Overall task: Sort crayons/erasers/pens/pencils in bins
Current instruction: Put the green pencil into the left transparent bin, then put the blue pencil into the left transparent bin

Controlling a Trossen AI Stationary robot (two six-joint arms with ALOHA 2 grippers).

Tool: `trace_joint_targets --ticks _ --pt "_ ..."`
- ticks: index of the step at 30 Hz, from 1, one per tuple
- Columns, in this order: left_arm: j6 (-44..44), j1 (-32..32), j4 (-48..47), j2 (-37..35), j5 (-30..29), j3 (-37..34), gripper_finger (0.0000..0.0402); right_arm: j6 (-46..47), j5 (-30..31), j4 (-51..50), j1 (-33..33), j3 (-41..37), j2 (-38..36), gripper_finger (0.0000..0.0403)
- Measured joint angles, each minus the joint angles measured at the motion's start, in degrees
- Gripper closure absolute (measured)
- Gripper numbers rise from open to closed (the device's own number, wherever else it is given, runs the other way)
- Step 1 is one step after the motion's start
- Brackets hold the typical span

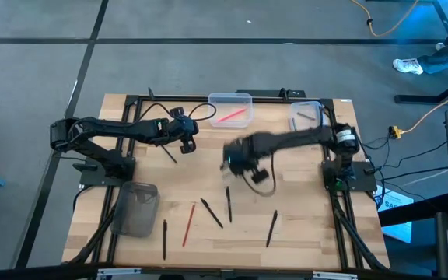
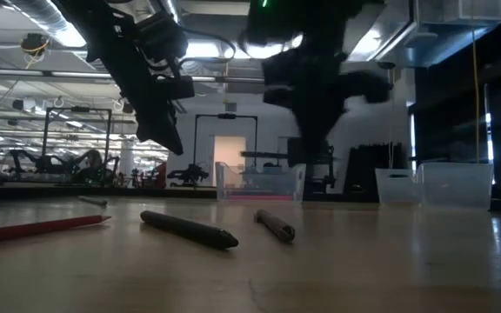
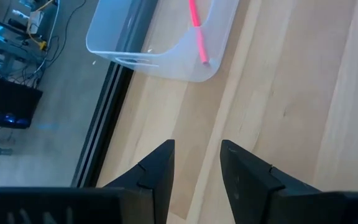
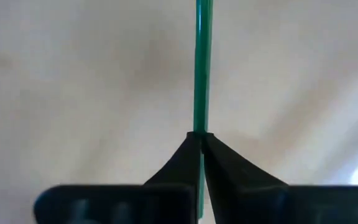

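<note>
The right gripper (image 4: 201,135) is pressed together on a thin green stick, a pencil or crayon (image 4: 202,68), pinching it crosswise so the shaft runs straight out past the fingertips. In the high view this gripper (image 1: 236,159) sits over the middle of the pale wooden counter (image 1: 302,233), clear of the bins.

The green stick looks light, stiff and smooth-sided, so I judge it could swivel or slide between the dark fingers if pinched near an end. A hold near its middle would keep it level. It is slim enough to snap under a hard squeeze.

The left gripper (image 3: 196,163) hangs spread and empty, near the far-left part of the counter, just short of a clear colourless plastic tub with rounded corners (image 1: 230,110). That tub holds one pink stick (image 1: 232,116) and has thin, glossy walls that would likely skid if nudged.

A second clear tub (image 1: 306,115) stands at the far right. A smoky dark grey translucent tub (image 1: 136,208) lies at the near left.

Loose on the near counter are a red pencil (image 1: 187,224) and several dark pens, one of them a matt, round-barrelled pen (image 2: 190,229) that would probably roll. The wood is smooth with faint grain, giving such slim things little to catch on.
</note>
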Motion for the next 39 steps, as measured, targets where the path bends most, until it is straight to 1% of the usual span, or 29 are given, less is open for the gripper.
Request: trace_joint_targets --ticks 2,4,8,10,12,14,18,22,26,30,33,35,37,39 --pt "-0.19 0.00 -0.60 0.00 -0.14 0.01 0.0278 -2.57 1.36 4.93 -4.66 0.11 -0.29 0.0388" --pt "-0.59 -0.02 -1.52 0.00 -0.71 0.02 0.0278 -4.67 1.49 10.80 -9.28 0.12 -0.28 0.0391" --pt "-2.20 0.00 -3.83 0.00 -1.84 0.02 0.0278 -5.04 1.29 23.95 -17.04 0.15 -0.27 0.0394" --pt "-2.99 0.00 -4.86 0.00 -2.14 0.02 0.0278 -5.17 0.09 27.44 -20.16 0.15 -0.27 0.0395" --pt "-3.28 0.08 -5.11 0.00 -2.36 0.02 0.0278 -6.31 -2.53 29.04 -22.94 0.15 -0.17 0.0395" --pt "-3.30 0.45 -5.12 0.00 -2.54 0.02 0.0278 -7.72 -3.86 29.08 -25.05 0.17 0.29 0.0394" --pt "-3.28 1.63 -5.12 0.01 -2.64 0.02 0.0278 -7.89 -2.60 27.74 -27.77 0.17 1.40 0.0394" --pt "-3.32 2.65 -5.16 0.00 -2.65 0.02 0.0278 -6.83 -2.03 27.28 -28.45 0.17 1.42 0.0394" --pt "-3.32 3.14 -5.60 0.00 -2.62 0.02 0.0278 -0.93 -2.53 30.10 -28.17 0.17 1.43 0.0390" --pt "-3.32 3.13 -5.98 0.00 -2.60 0.02 0.0278 6.19 -4.93 32.96 -27.11 0.17 1.43 0.0369" --pt "-3.32 3.13 -8.02 0.00 -2.78 0.02 0.0278 19.58 -7.64 37.05 -25.68 0.17 1.43 0.0348" --pt "-3.76 3.13 -10.71 -0.78 -4.06 0.02 0.0278 27.91 -10.80 39.68 -24.52 0.10 1.43 0.0334" --pt "-4.88 3.36 -13.09 -2.36 -6.03 0.02 0.0278 32.90 -13.93 43.77 -22.93 -0.76 1.43 0.0320" --pt "-6.39 4.02 -16.04 -4.98 -7.10 0.02 0.0278 36.15 -14.38 48.34 -20.81 -2.00 1.60 0.0307"
